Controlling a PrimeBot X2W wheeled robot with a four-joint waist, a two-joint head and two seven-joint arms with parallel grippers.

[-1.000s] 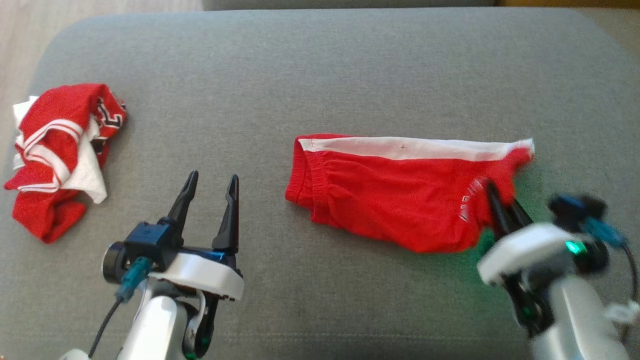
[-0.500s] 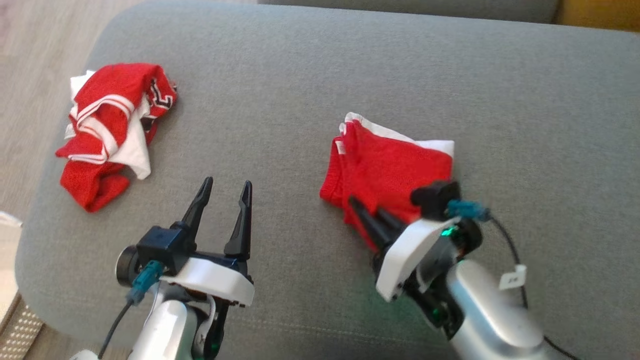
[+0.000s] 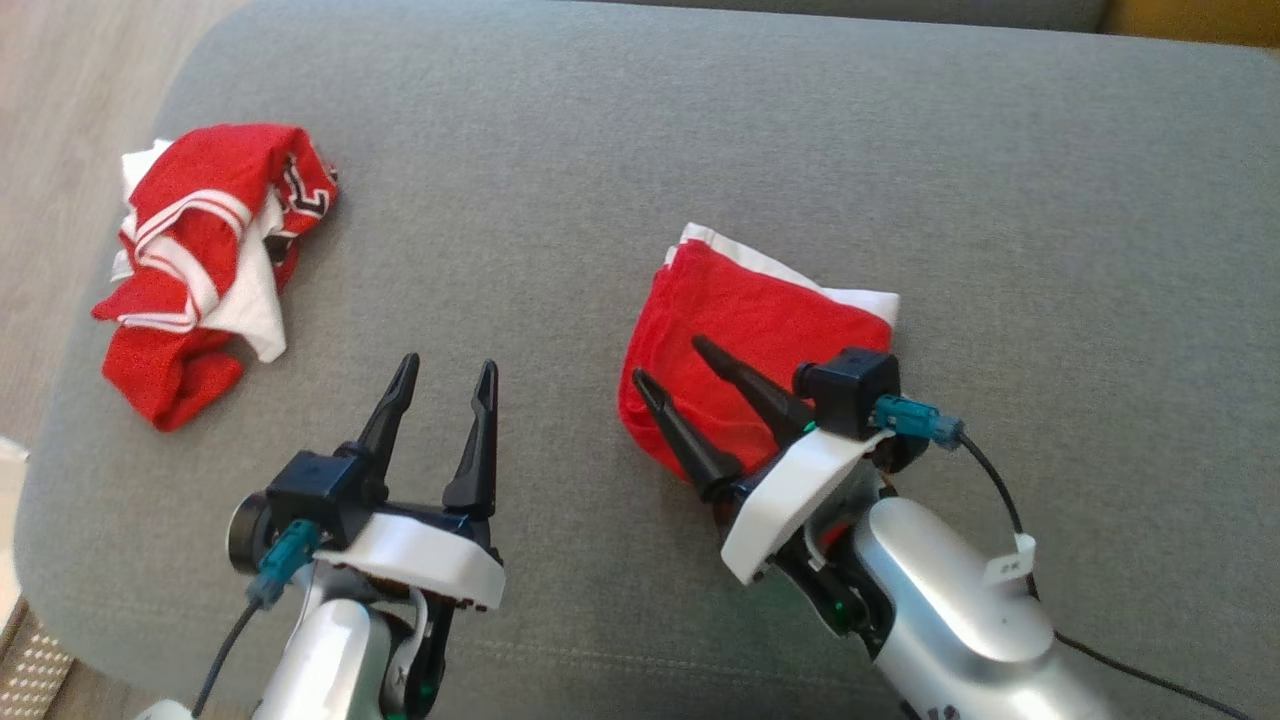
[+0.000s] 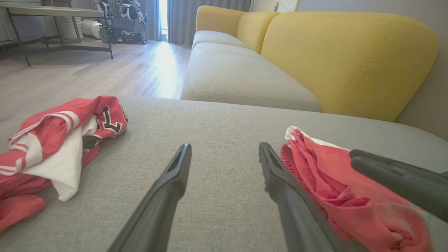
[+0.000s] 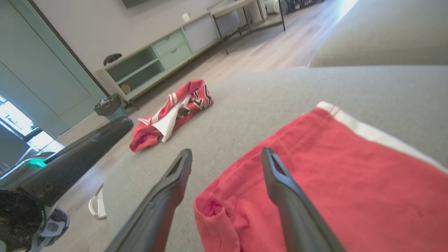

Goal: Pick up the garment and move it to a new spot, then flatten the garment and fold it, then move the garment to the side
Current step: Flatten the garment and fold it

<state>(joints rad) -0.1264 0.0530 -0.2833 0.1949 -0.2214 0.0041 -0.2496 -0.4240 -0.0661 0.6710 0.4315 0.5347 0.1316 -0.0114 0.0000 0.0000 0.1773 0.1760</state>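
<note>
now the red garment (image 3: 770,320) lies folded on the grey cushion (image 3: 640,120), near the cushion's middle and a bit toward its right side. a white stripe runs along the garment edge that faces the cushion's far side. the right arm comes in low from the cushion's near right corner and leans toward its left side. the right gripper (image 3: 667,358) has its two dark fingers spread wide apart and holds nothing. one finger is over the red cloth and the other is at the garment's edge, next to bare cushion. i cannot tell if they touch the cloth. the left arm comes up from the cushion's near edge, and the left gripper (image 3: 450,362) points toward the cushion's far side. its fingers are spread apart too, with nothing between them, over bare cushion. a crumpled red and white shirt (image 3: 200,260) sits in a heap at the cushion's left end, well apart from both grippers.
</note>
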